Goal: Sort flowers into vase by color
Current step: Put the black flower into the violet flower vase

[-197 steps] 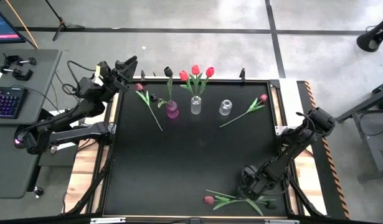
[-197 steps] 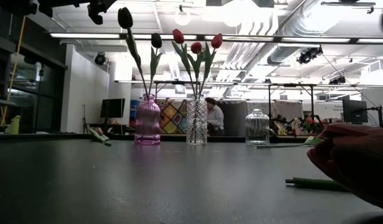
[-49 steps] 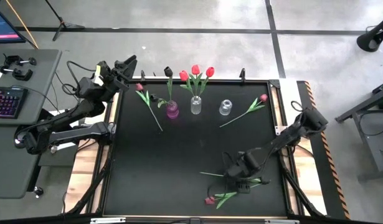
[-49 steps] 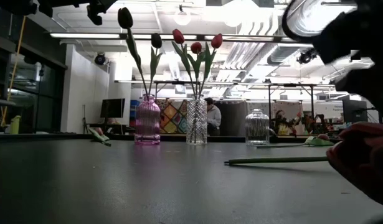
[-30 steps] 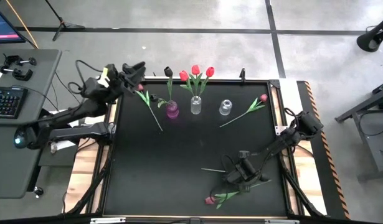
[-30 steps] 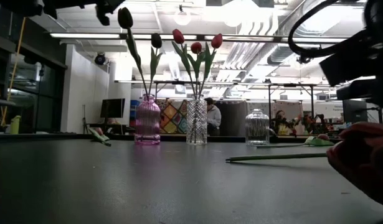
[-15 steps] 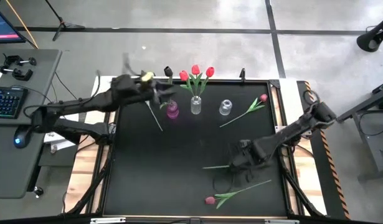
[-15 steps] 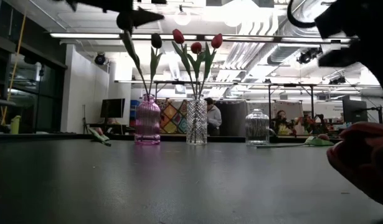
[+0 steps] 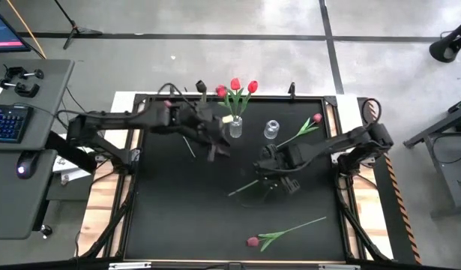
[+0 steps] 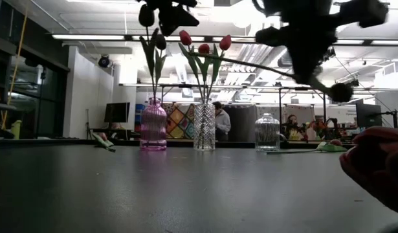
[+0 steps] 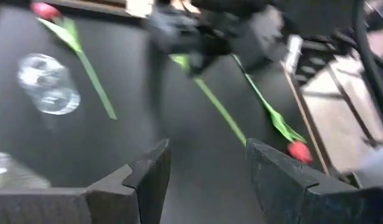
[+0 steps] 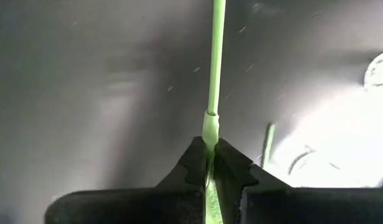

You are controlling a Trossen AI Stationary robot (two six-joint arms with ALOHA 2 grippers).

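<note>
My right end effector (image 12: 209, 163) is clamped on a thin green flower stem (image 12: 215, 59), held above the middle of the desk (image 9: 178, 217); in the low view that flower hangs in the air with its head (image 10: 342, 92) lower than the stem. My left end effector (image 11: 207, 163) has its fingers partly open and holds nothing, reaching over the desk near the vases.

Another flower with a red head (image 9: 252, 241) lies on the desk near the front edge, and one with a pinkish head (image 9: 316, 118) lies to the right of the vases.

The pink vase (image 10: 153, 126) holds dark-headed tulips (image 10: 160, 41), the middle clear vase (image 10: 204, 127) holds three red tulips (image 10: 204, 48), and the small clear vase (image 10: 267, 133) holds none.
</note>
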